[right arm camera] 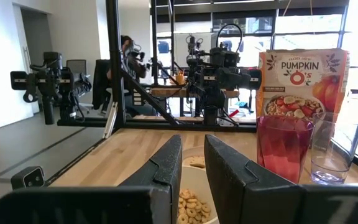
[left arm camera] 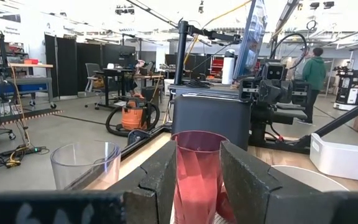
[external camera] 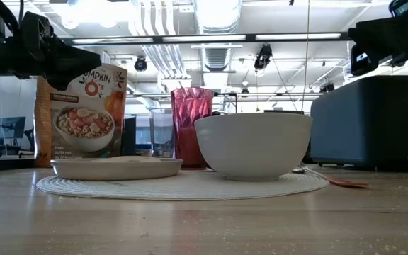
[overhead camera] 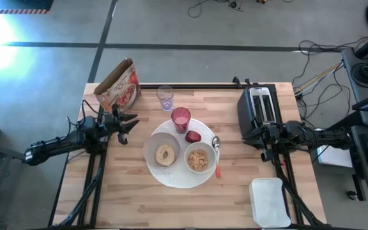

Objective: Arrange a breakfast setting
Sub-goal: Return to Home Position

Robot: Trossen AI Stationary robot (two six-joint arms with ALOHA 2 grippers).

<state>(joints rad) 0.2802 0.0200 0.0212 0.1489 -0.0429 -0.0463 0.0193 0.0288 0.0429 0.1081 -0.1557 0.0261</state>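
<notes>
A large round white plate (overhead camera: pixel 171 177) lies mid-table. On it stand a bowl with a bagel (overhead camera: pixel 165 154) and a bowl with cereal (overhead camera: pixel 199 159). A red apple (overhead camera: pixel 193 136) and a pink tumbler (overhead camera: pixel 181 119) stand at the plate's far rim. An orange-handled spoon (overhead camera: pixel 216 156) lies on its right rim. My left gripper (overhead camera: pixel 130 124) hovers open left of the plate, pointing at the tumbler (left arm camera: pixel 197 168). My right gripper (overhead camera: pixel 248 135) hovers open right of the plate, in front of the toaster, pointing at the cereal bowl (right arm camera: pixel 191 208). Neither touches anything.
A clear glass (overhead camera: pixel 165 98) and a cereal box (overhead camera: pixel 117 86) stand at the far left. A black toaster (overhead camera: pixel 259 108) stands at the far right. A white rectangular tray (overhead camera: pixel 269 201) lies at the near right corner. Bare wood shows near the front edge.
</notes>
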